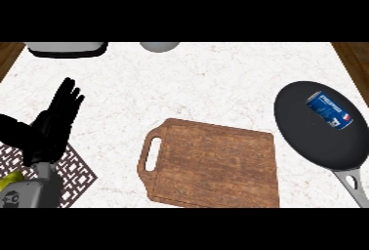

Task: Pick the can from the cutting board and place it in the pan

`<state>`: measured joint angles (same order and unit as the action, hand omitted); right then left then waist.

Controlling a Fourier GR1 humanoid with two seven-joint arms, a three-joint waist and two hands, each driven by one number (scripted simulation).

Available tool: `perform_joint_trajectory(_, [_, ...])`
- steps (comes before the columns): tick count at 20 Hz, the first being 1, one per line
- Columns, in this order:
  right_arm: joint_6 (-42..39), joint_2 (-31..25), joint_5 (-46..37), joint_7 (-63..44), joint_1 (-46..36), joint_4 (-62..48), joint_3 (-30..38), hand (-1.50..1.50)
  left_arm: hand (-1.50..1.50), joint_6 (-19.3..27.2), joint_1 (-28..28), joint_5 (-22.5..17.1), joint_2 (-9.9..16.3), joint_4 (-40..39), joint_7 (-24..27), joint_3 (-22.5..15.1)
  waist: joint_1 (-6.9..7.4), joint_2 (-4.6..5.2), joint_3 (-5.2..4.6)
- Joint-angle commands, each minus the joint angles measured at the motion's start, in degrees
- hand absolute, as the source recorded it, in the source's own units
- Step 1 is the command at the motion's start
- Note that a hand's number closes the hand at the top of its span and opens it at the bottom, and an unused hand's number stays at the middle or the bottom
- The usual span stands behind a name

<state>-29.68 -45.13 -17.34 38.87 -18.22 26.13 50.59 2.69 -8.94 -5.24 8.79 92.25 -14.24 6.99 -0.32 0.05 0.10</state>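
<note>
A blue can (331, 110) with a white and red label lies on its side inside the black pan (306, 136) at the right. The pan's grey handle (354, 184) points toward the lower right corner. The brown wooden cutting board (216, 163) sits in the lower middle with nothing on it, its handle slot on the left. My left hand (54, 124) shows at the left, open, fingers straight and pointing up, holding nothing. The right hand does not show.
A dark patterned mat (75, 176) lies under my left forearm at the lower left. A grey and black appliance (65, 48) and a pale round object (159, 46) stand at the counter's far edge. Wooden floor shows past both side edges.
</note>
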Motion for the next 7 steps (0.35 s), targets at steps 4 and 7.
perform_joint_trajectory(4, [-8.8,-2.2,3.8,8.1,6.9,0.7,-0.9,-1.5,0.0,1.4,-2.0,1.2,-1.4,-2.1,0.2,-0.8,-0.19,-0.05,-0.06])
perform_joint_trajectory(7, [-4.9,0.7,3.3,10.4,7.3,1.0,-3.2,-1.5,0.0,0.5,1.0,1.0,-1.7,0.5,0.9,-1.5,0.28,-0.03,-0.03])
